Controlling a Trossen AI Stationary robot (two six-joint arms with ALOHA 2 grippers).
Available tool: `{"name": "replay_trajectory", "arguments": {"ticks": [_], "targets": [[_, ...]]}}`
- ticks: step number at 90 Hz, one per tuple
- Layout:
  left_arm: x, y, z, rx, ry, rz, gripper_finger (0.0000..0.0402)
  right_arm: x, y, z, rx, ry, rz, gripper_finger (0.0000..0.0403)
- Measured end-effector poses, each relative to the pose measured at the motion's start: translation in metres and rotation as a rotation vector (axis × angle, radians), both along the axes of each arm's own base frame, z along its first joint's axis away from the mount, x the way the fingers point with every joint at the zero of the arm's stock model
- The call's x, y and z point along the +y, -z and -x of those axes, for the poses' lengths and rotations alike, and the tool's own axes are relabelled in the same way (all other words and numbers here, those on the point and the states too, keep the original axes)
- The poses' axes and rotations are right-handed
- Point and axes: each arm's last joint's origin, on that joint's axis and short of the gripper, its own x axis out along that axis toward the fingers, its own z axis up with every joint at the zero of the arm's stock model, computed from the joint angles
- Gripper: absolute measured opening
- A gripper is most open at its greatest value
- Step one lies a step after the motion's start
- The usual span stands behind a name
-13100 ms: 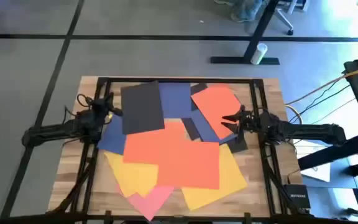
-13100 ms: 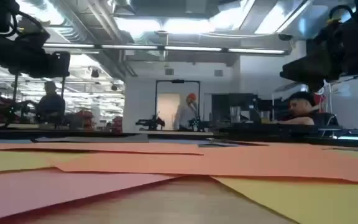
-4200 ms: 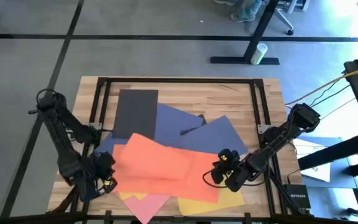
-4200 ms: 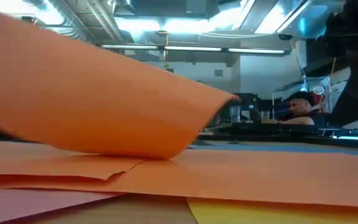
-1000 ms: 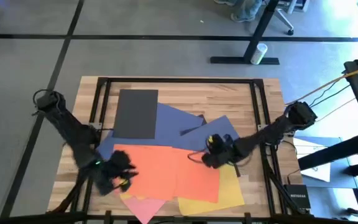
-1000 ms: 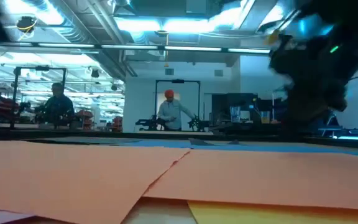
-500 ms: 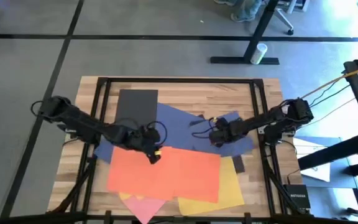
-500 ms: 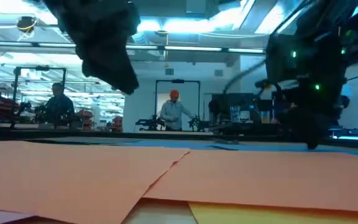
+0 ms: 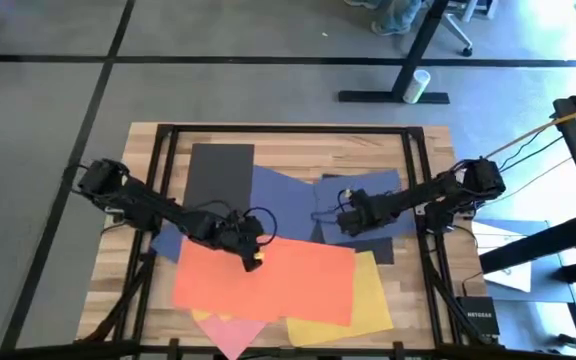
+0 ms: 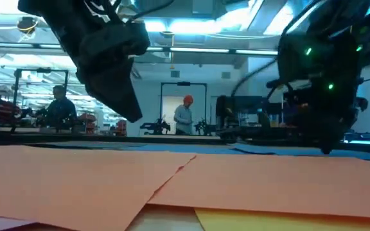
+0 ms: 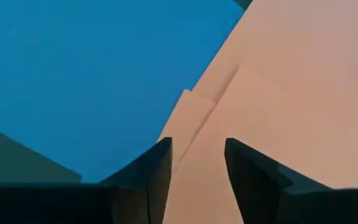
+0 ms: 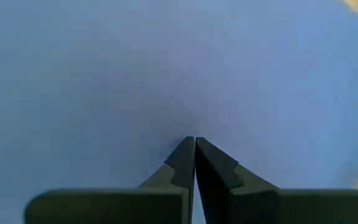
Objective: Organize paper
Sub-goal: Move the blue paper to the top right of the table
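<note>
The paper lies spread over the table. A black sheet [image 9: 218, 180] is at the far left, and two navy blue sheets [image 9: 288, 200] [image 9: 378, 200] lie in the middle. Orange-red sheets [image 9: 278, 285] are at the near side, over yellow [image 9: 373, 290] and pink [image 9: 230, 330]. My left gripper [image 9: 255, 260] hangs open above the orange-red sheets' far edge [image 11: 191, 102], touching nothing. My right gripper [image 9: 340, 222] is shut, its tips down on the right navy blue sheet. My right gripper presses its shut fingertips [image 12: 185, 152] down on the right navy blue sheet's top face [image 12: 195, 121], near that sheet's left side. The fingers come from above, slanting in from the table's right. The sheet lies flat on the sheets under it.
A black metal frame [image 9: 288, 130] runs around the table top. Bare wood [image 9: 298, 150] shows along the far edge. People and benches stand in the room beyond the table [image 10: 186, 115].
My left gripper has swung from the table's near left toward the middle, over the orange-red sheets. My right gripper has moved toward the far edge, and the right navy blue sheet has slid that way and turned squarer to the table.
</note>
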Motion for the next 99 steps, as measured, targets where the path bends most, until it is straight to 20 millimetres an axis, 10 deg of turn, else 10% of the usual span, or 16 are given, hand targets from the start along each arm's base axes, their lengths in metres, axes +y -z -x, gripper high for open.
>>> {"name": "replay_trajectory", "arguments": {"ticks": [25,60,99], "targets": [[-0.001,0.008,-0.010,-0.044,-0.012,0.014,0.0135,0.037,-0.003,-0.019,-0.240,-0.103,-0.194,0.0000],[-0.002,0.001,-0.017,-0.133,0.013,0.023,0.0135,-0.055,-0.002,-0.017,-0.122,0.135,0.099,0.0000],[0.061,-0.008,-0.039,-0.221,0.028,-0.051,0.0135,0.035,-0.028,-0.015,-0.256,-0.015,-0.046,0.0000]]}}
